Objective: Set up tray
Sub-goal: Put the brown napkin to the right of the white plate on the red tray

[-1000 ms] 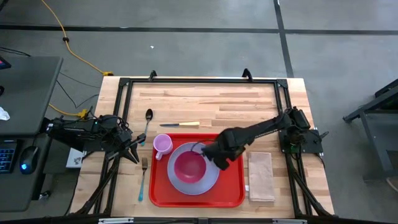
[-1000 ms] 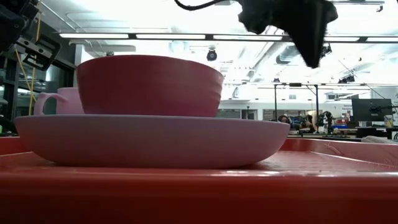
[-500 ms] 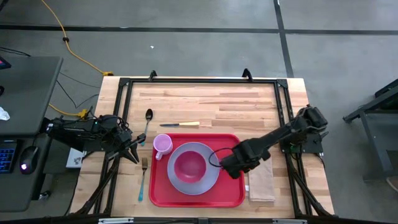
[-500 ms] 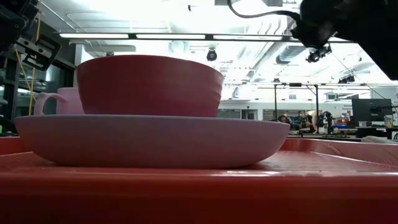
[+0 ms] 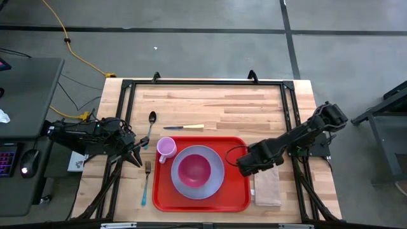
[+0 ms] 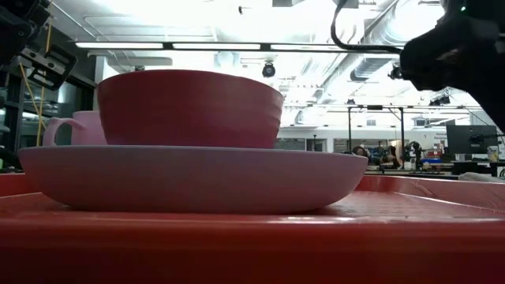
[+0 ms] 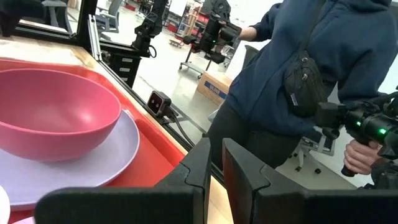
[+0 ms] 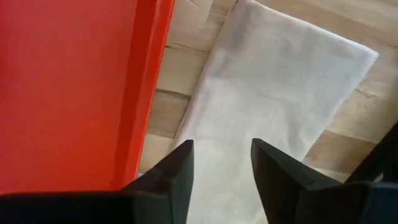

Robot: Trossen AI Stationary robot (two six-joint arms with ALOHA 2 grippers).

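The red tray [image 5: 238, 197] lies on the wooden table [image 5: 222, 102], near its front edge. A light purple plate [image 5: 213, 184] sits on the tray, and a pink bowl [image 5: 194, 170] sits on the plate. A pink cup [image 5: 166, 148] stands on the tray just beside the plate.

The right gripper [image 8: 221, 158] hangs over the tan napkin [image 8: 267, 106], which lies on the table just beside the tray. Its fingers are apart and hold nothing.

The left gripper [image 7: 216, 163] waits at the table's left side. Its fingers are close together with a thin gap, and nothing is in them.

A spoon [image 5: 151, 122], a knife [image 5: 184, 127] and a fork [image 5: 147, 181] lie on the table off the tray.
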